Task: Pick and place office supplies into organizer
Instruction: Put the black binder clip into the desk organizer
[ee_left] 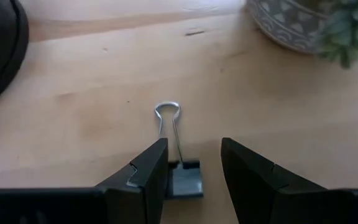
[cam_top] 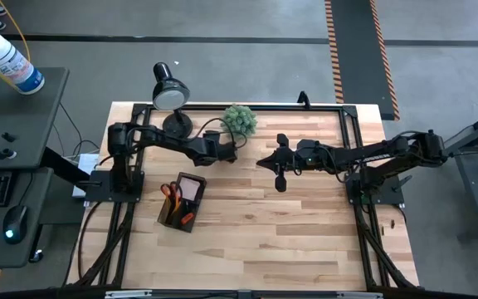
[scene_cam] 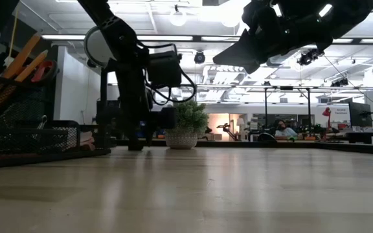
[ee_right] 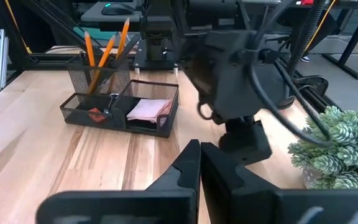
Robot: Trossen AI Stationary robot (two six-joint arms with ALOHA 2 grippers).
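- I see my left gripper [cam_top: 232,153] just below the plant [cam_top: 240,120].
- My right gripper [cam_top: 265,161] sits mid-table, facing it.
- The organizer [cam_top: 181,203] holds red-handled scissors [cam_top: 170,193] and a pink pad [cam_top: 192,188].

The near half of the table [cam_top: 289,241] lies mostly bare, giving a gripper wide passage. Along the far edge the desk lamp [cam_top: 171,91] and the plant [cam_top: 240,120] stand close together, crowding the left gripper [ee_left: 194,165], which is low beside them, fingers spread around the binder clip [ee_left: 178,152]. The organizer [cam_top: 181,202] blocks the left side. The right gripper [cam_top: 265,161] hangs over the middle.
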